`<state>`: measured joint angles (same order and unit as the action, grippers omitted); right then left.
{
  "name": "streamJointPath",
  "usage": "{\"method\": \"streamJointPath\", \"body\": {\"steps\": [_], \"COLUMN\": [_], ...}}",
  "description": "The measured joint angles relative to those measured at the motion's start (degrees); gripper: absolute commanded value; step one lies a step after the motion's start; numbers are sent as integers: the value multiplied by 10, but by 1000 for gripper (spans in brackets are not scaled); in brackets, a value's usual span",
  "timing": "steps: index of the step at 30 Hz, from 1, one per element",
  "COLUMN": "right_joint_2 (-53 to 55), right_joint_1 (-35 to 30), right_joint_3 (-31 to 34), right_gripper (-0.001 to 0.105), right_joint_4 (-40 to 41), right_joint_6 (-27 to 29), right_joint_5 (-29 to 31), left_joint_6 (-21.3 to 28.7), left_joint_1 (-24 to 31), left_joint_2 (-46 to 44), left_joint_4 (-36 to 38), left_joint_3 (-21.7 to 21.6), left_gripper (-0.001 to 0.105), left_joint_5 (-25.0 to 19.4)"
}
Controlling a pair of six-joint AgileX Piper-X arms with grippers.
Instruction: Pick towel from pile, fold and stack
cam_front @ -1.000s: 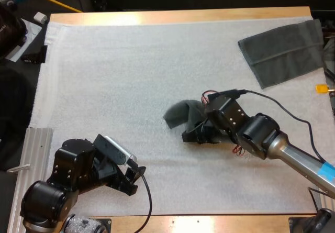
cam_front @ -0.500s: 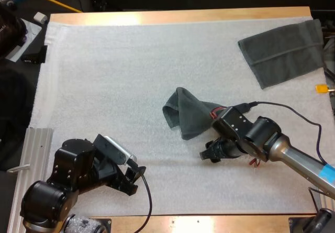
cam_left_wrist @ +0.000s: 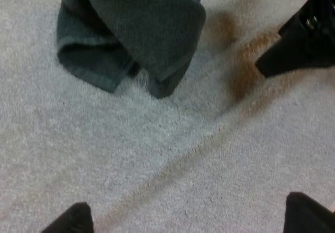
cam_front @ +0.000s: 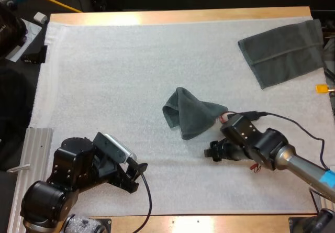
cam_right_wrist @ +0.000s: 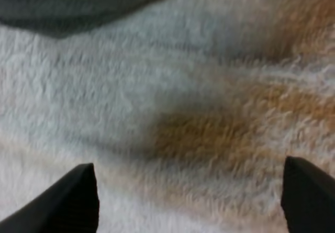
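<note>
Our left gripper [cam_front: 137, 176] hovers, fingers apart over bare mat [cam_front: 104, 76], the crumpled towel [cam_front: 189, 115] well ahead of them. Our right gripper [cam_front: 208, 152], fingers spread and empty, sits just beside that towel; a flat towel [cam_front: 282, 52] lies far beyond

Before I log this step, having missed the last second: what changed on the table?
The right gripper let go of the crumpled dark grey-green towel and backed away toward the near side, now open. The left gripper and the flat grey-green towel at the far right stayed put.
</note>
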<state>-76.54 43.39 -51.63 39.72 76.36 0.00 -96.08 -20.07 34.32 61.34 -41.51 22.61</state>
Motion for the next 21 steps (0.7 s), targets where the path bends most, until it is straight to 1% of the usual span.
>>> {"method": "streamJointPath", "body": {"steps": [5,6,8,9,11,16,21], "right_joint_2": [-26,-42,-51,-70,-71,-96,-146], "right_joint_1": [-38,-47,-52,-56,-60,-83,-88], "right_joint_3": [7,7,7,7,7,7,0], "right_gripper": [62,58,57,53,45,44,45], "right_joint_4": [-53,-68,-77,-94,-97,-140,-178], "right_joint_6": [-20,-28,-33,-43,-44,-54,-73], "right_joint_5": [-34,-41,-47,-55,-57,-74,-81], "left_joint_6": [-4,-5,-5,-7,-7,-7,-8], "left_joint_1": [0,0,0,0,0,0,0], "left_joint_2": [0,0,0,0,0,0,0], "left_joint_4": [0,2,2,3,3,3,3], "left_joint_3": [0,0,0,0,0,0,0], "left_gripper": [71,71,71,70,70,70,70], "left_joint_5": [1,3,4,5,5,5,5]}}
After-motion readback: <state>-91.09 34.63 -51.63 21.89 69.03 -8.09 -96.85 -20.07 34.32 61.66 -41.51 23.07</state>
